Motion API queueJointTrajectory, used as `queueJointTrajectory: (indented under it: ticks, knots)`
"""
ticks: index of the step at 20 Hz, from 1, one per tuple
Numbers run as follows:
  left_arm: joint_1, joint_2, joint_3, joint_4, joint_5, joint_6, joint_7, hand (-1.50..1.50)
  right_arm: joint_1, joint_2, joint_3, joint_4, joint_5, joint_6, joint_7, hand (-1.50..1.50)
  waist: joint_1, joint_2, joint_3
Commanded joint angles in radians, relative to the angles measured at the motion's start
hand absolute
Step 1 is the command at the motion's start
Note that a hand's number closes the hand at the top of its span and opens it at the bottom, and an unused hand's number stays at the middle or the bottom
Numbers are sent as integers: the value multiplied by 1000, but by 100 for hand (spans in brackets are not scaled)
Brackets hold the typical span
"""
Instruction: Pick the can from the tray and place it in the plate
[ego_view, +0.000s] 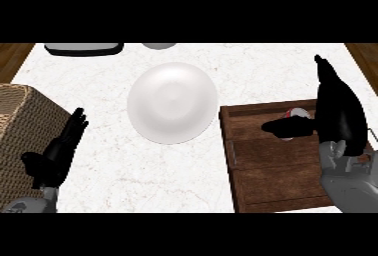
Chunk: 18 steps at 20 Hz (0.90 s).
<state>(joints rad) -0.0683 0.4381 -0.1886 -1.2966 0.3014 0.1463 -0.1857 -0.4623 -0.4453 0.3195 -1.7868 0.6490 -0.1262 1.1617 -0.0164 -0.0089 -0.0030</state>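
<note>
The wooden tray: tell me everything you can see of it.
The wooden tray is a dark brown, rectangular box with low raised walls and a plank-grained floor, lying flat on the white marble counter at the view's right, just right of the white plate and apart from it. A thin metal handle shows on its left wall. In its far part sits the can, mostly hidden by the right hand, whose thumb reaches toward it. The tray's right side is hidden behind that forearm.

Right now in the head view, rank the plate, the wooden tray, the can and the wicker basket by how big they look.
1. Wooden tray, largest.
2. Plate.
3. Can, smallest, mostly hidden behind the right hand.
Wicker basket: cut off at the left edge, so I won't rank it.
</note>
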Motion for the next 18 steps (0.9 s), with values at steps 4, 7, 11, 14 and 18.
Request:
queueJointTrajectory:
  ticks: [4,7,11,14,18]
  knots:
    - [30,1,-2,-6,-17,-23,-28,0,4,-10,-54,-4,-91,203,230,-150,11,4,1]
    - [-32,-24,3,12,-24,4,11,0,-30,24,-34,10,-68,225,286,-150,11,6,1]
    - [-18,4,23,20,-15,-31,0,0,-4,-67,-120,66,-170,332,226,-150,9,7,1]
    - [17,11,28,-13,-6,-47,4,0,36,-6,-69,66,-140,299,246,-150,21,5,2]
    - [3,-15,15,10,-32,-43,1,0,77,0,-83,43,-145,307,229,-150,10,6,2]
